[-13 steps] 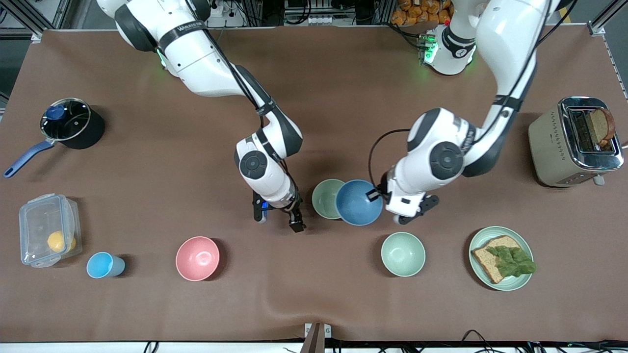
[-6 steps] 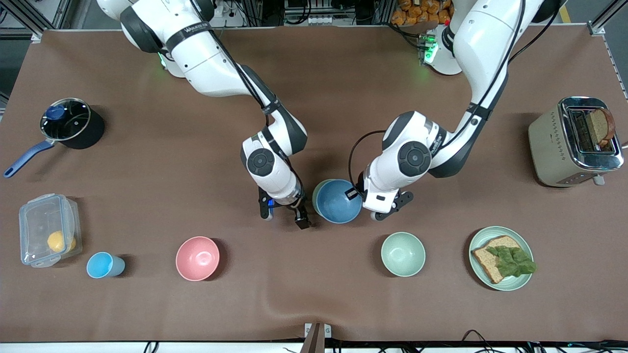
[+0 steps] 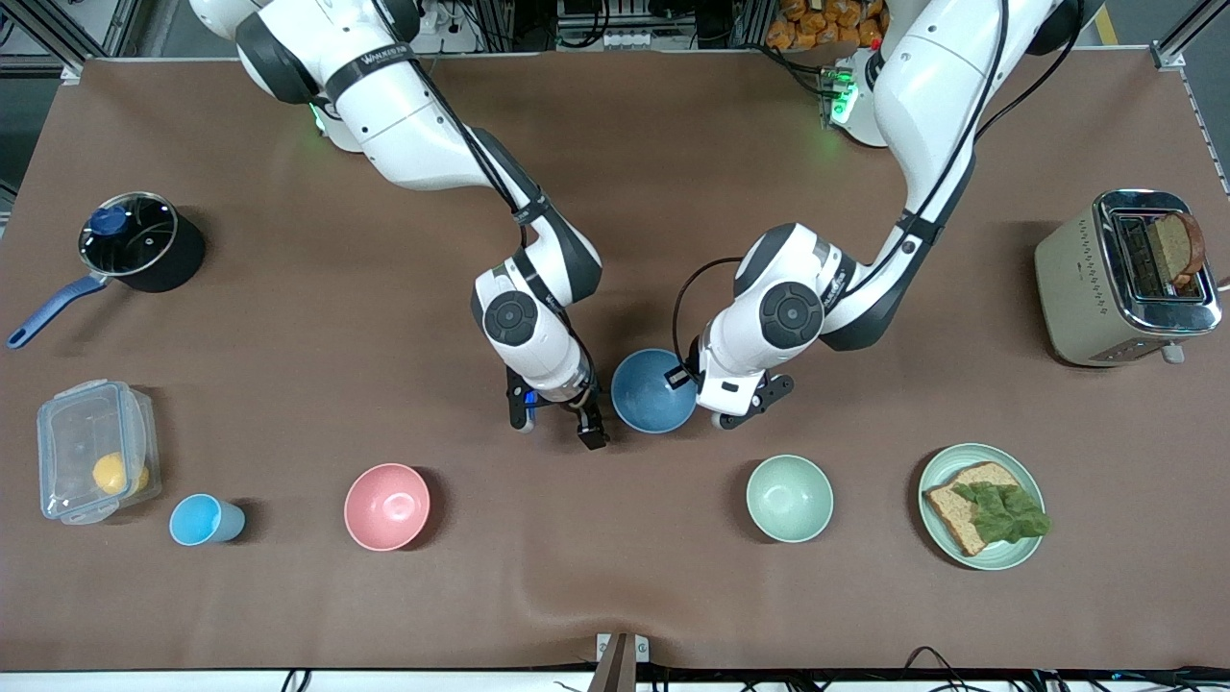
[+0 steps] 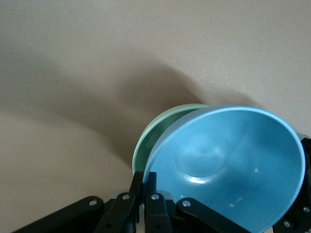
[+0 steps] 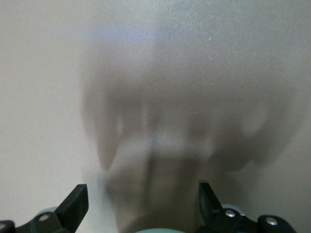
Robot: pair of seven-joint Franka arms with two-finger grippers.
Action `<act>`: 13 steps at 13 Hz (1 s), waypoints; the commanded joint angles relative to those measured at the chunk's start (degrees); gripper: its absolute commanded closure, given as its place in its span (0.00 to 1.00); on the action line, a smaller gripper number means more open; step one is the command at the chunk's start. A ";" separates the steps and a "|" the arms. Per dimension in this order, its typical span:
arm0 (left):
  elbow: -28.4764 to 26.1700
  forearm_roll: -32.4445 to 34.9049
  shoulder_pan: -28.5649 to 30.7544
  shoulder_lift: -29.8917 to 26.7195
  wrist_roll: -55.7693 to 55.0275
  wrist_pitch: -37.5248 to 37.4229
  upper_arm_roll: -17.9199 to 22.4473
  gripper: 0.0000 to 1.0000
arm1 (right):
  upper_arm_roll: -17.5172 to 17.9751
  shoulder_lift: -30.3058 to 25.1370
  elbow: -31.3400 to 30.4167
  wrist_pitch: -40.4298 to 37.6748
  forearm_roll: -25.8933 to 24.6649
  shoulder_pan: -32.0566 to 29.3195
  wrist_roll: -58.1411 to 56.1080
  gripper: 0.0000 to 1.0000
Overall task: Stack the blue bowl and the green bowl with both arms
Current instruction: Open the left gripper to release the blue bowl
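Holds the blue bowl by its rim in the left tool, pinched shut on the thin wall just below the front view's centre, tilted over the green bowl, only a mint edge visible beneath. Waits with the right tool spread apart, low over the bench just beside the pair. Looks light, stiff and smooth, so probably prone to swing in a one-sided pinch; best gripped at the rim and levelled before release.
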 commanded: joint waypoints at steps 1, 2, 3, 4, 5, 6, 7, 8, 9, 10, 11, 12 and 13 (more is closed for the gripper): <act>-1.16 2.02 -0.76 0.05 -1.70 2.11 0.56 1.00 | 0.04 1.12 1.74 0.35 0.70 0.14 1.66 0.00; -1.95 2.37 -0.94 0.13 -1.70 3.16 0.56 1.00 | 0.04 1.12 1.74 0.35 0.79 0.05 1.66 0.00; -2.30 2.38 -1.11 0.39 -1.70 3.78 0.56 1.00 | 0.04 1.12 1.74 0.35 0.79 0.05 1.66 0.00; -2.57 2.46 -1.11 0.40 -1.70 3.88 0.56 1.00 | 0.04 1.12 1.74 0.35 0.79 0.13 1.75 0.00; -3.18 2.47 -1.29 0.40 -1.70 3.88 0.56 1.00 | 0.04 1.12 1.74 0.35 0.79 0.05 1.75 0.00; -3.36 2.47 -1.46 0.40 -1.70 3.96 0.65 1.00 | 0.04 1.12 1.74 0.35 0.79 0.05 1.75 0.00; -3.45 2.73 -1.55 0.48 -1.70 3.96 0.65 1.00 | 0.04 1.03 1.74 0.35 0.79 0.05 2.01 0.00; -3.54 3.60 -1.47 0.57 -1.70 3.96 0.65 1.00 | 0.04 1.03 1.74 0.35 0.70 0.05 2.45 0.00; -3.45 3.78 -1.47 0.92 -1.70 3.96 0.65 1.00 | 0.04 1.03 1.74 0.35 0.70 0.05 2.45 0.00; -3.36 3.78 -1.55 1.01 -1.70 4.05 0.57 1.00 | 0.04 1.03 1.74 0.35 0.70 0.05 2.45 0.00; -3.36 4.04 -1.47 0.93 -1.53 4.23 0.56 1.00 | 0.04 1.03 1.74 0.35 0.79 0.05 2.45 0.00; -3.10 5.18 -1.38 0.92 -1.53 4.14 0.56 0.94 | 0.04 1.03 1.74 0.35 0.70 0.05 2.45 0.00; -2.66 5.62 -1.29 0.84 -1.18 4.14 0.56 0.58 | 0.04 1.03 1.74 0.35 0.70 0.05 2.45 0.00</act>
